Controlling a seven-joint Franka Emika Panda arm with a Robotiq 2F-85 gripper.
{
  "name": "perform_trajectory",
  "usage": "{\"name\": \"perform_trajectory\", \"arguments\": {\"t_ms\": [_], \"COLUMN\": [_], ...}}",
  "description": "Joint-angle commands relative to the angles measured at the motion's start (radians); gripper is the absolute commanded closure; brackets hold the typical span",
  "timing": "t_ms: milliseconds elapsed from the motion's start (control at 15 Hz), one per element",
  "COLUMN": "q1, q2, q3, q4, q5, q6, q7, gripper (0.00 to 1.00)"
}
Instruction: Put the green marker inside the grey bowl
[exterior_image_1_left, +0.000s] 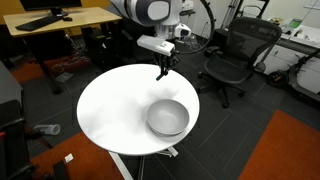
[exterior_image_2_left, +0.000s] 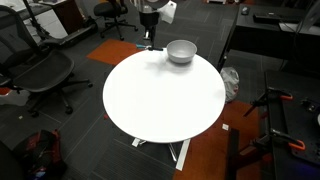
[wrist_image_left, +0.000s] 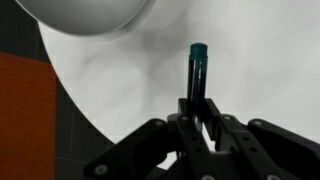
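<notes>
gripper (wrist_image_left: 198, 108) clamps the green marker (wrist_image_left: 197, 70), which juts straight out past it.

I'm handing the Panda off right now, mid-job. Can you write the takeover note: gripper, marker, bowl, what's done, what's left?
Gripper: shut on the green marker, which sticks out past the fingertips in the wrist view.
Grey bowl: upright on the white round table, near its edge; it looks empty.
Position: in both exterior views the gripper is over the table beside the bowl, not above it.
Done: marker grasped.
Left: carry the marker over the bowl, lower it and release it inside.
</notes>
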Motion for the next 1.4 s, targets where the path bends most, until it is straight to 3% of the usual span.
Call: {"name": "perform_trajectory", "arguments": {"t_ms": [0,467,1000,1333], "q1": [0.002,-0.029,-0.065,-0.079], "q2": [-0.185,-0.307,-0.264,-0.229], "q3": [-0.045,-0.125,-0.148,-0.145], "q4": [-0.195,-0.346,-0.413,-0.430], "q5": [-0.011,-0.007,0.013,0.024], "q6": [0.018,0.027,0.166,0.192], "q7": [0.065,0.143,0.195,0.206], "gripper": [0.95,0.95,0.95,0.95]}}
